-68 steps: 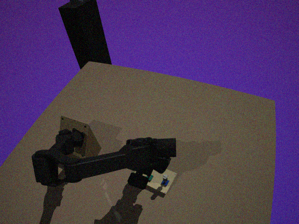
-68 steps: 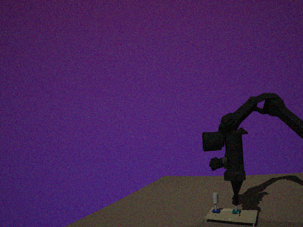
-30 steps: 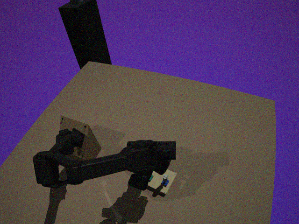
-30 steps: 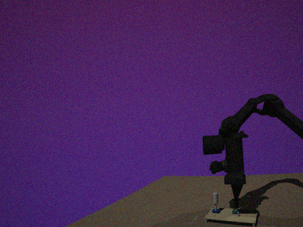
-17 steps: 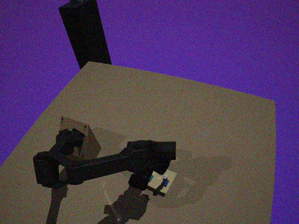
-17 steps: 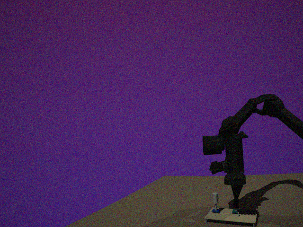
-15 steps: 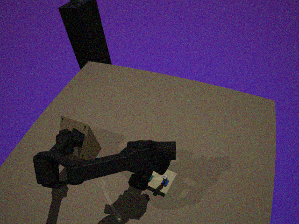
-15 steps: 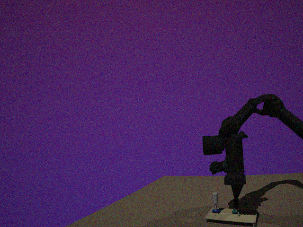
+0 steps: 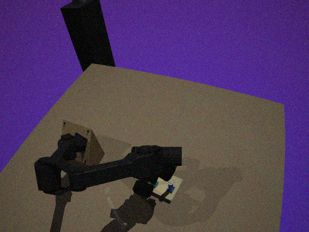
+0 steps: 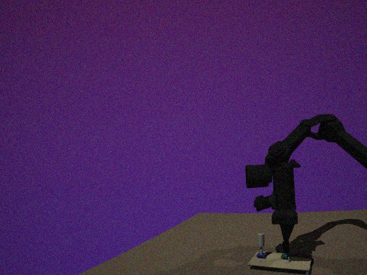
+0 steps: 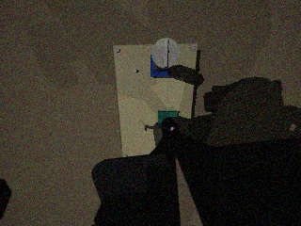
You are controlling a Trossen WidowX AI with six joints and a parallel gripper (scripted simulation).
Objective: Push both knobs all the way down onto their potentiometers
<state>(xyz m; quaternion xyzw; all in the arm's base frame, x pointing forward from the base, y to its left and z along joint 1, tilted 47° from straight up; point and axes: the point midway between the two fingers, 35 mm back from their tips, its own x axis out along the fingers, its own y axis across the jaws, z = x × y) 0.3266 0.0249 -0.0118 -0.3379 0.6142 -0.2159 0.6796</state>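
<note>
The circuit board stands on short legs on the table. A light grey knob stands high on its shaft above the blue potentiometer, with bare shaft showing between them. My gripper is shut and points straight down, its tips on top of the dark knob over the teal potentiometer. The dark knob appears low, close to its potentiometer; contact between them is too dark to tell. In the top view the arm hides the fingertips and this knob.
The light grey knob stands beside my fingers on the same board. A wooden angled block stands on the table by the arm's base. A tall dark post rises beyond the table's far corner.
</note>
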